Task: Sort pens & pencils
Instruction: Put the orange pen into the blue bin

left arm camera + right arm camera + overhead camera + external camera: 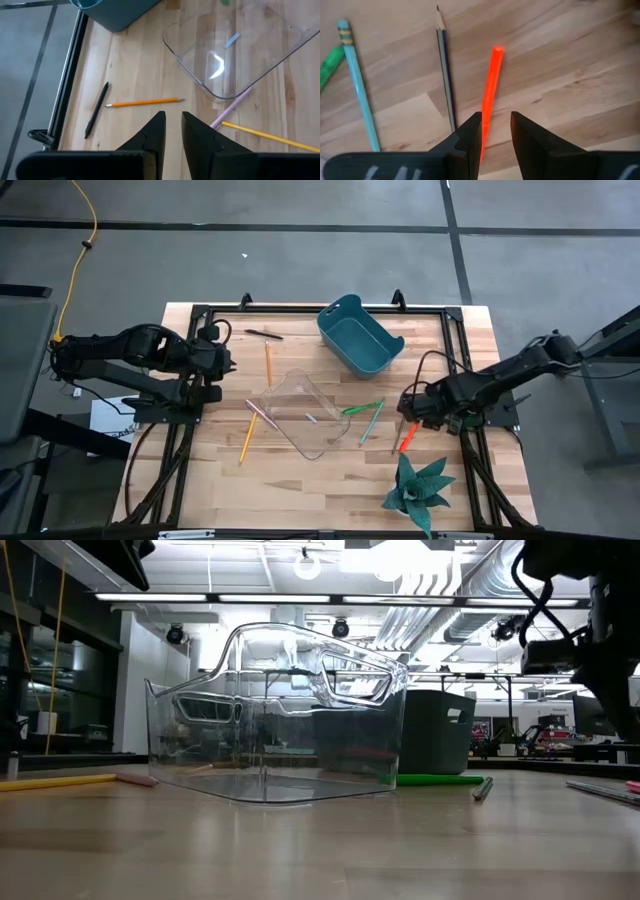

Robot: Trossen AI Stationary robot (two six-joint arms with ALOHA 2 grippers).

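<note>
A red-orange pen (pixel 490 82) lies flat on the wooden table (pixel 330 480), right of the clear bin (pixel 300 412). My right gripper (pixel 496 117) hangs open above the pen's far end, fingers pointing down, touching nothing. Beside that pen lie a dark pencil (pixel 446 70), a pale teal pencil (pixel 357 85) and a green pen (pixel 330 65). My left gripper (pixel 173 116) waits at the table's left edge, its fingers a little apart and empty. In front of it lie a yellow pencil (pixel 145 103), a black pen (pixel 96 111), a pink stick (pixel 231 106) and another yellow pencil (pixel 265 136).
A teal bin (pixel 358 333) stands at the far middle of the table. A green artificial plant (pixel 418 488) sits at the near right, close to the red-orange pen (pixel 407 440). A black metal frame (pixel 300 308) runs around the table's edges.
</note>
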